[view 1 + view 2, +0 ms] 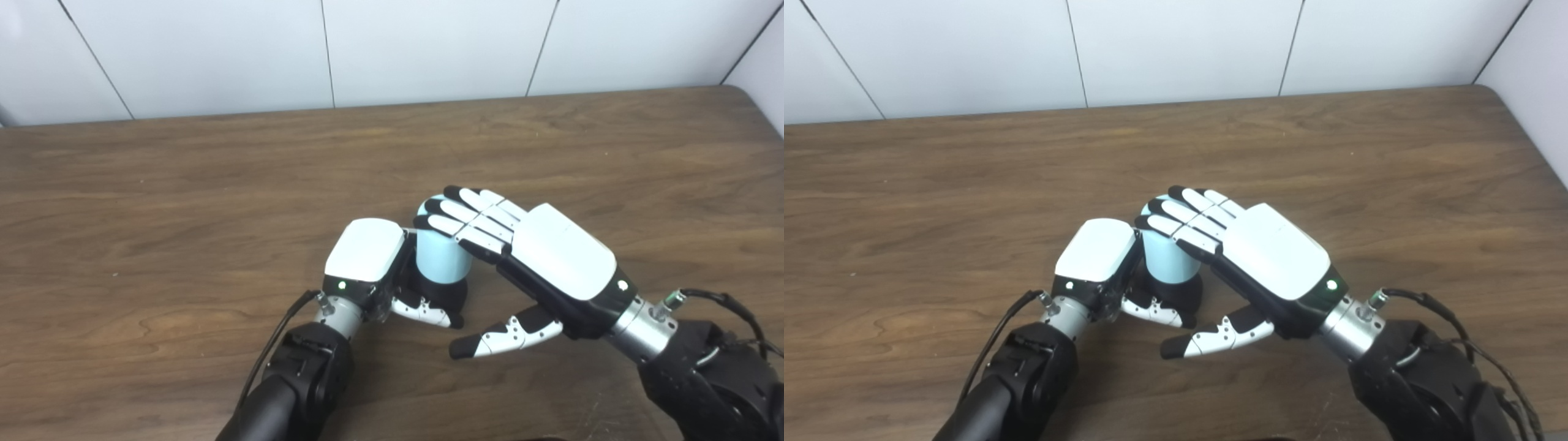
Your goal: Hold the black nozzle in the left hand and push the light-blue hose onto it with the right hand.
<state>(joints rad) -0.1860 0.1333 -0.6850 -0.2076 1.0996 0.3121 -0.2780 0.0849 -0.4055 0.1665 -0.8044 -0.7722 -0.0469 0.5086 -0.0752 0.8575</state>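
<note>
From my remote station I record both hands meeting just below the centre of the frame, over the brown wood-grain worktop.

Left hand: its arm enters from the lower left. The white back of the hand faces the camera, and its fingers curl around the black nozzle, with the thumb wrapped across the nozzle's near side. I judge this hand closed on the nozzle. Only the dark base of the nozzle shows; the rest is covered.

Light-blue hose: a short, upright pale-blue cylinder standing directly on top of the nozzle, its lower edge meeting the black part. It sits between the two hands, just right of the left hand's white back. I cannot tell how far the nozzle reaches inside it.

Right hand: its arm enters from the lower right. The fingers are extended nearly straight and laid flat over the top end and right upper side of the hose, black tips reaching the hose's upper rim. The thumb points left, low and apart from the hose and nozzle, not closing on anything. I report this hand spread wide, resting against the hose rather than gripping it.

White wall panels fill the upper part of the frame behind the worktop's far edge.
</note>
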